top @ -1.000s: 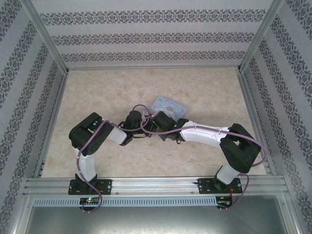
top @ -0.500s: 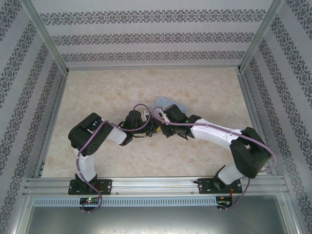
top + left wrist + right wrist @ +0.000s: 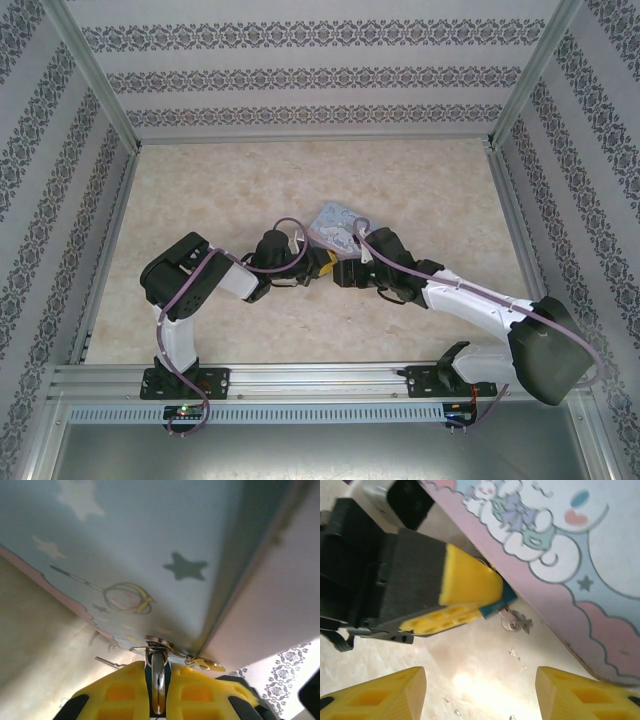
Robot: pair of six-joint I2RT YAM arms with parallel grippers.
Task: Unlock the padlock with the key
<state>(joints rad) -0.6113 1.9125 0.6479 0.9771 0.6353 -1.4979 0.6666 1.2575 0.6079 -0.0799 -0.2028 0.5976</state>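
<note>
The left gripper (image 3: 159,671) has its two yellow fingers pressed together on the tiny blue padlock with a thin silvery shackle (image 3: 158,682); the padlock sits right between the fingertips, and its shiny loop pokes out just past them. Right in front of those fingertips is the long bottom edge of the pale blue tin box with stars and cartoon pictures (image 3: 150,540); the shackle end is up against that edge, so there is almost no room ahead of this gripper.

From the right wrist, the right gripper (image 3: 480,676) has its yellow fingers spread wide apart, with nothing between them but the beige marble-look table (image 3: 470,665). Just ahead of it are the left gripper's yellow finger (image 3: 467,587) and the blue padlock (image 3: 496,606) at its tip; a small silvery key (image 3: 515,622) sits at the end of the padlock, touching it; I cannot tell how far in it goes. The pink edge of the tin box (image 3: 580,545) runs slantwise close beyond the key, so the gap there is narrow.

From above, the left gripper (image 3: 322,262) and right gripper (image 3: 345,268) meet nose to nose at the near edge of the tin box (image 3: 335,218). Beyond the box and out to both sides of the grippers, the table (image 3: 220,190) stretches wide to the metal rails and patterned walls.
</note>
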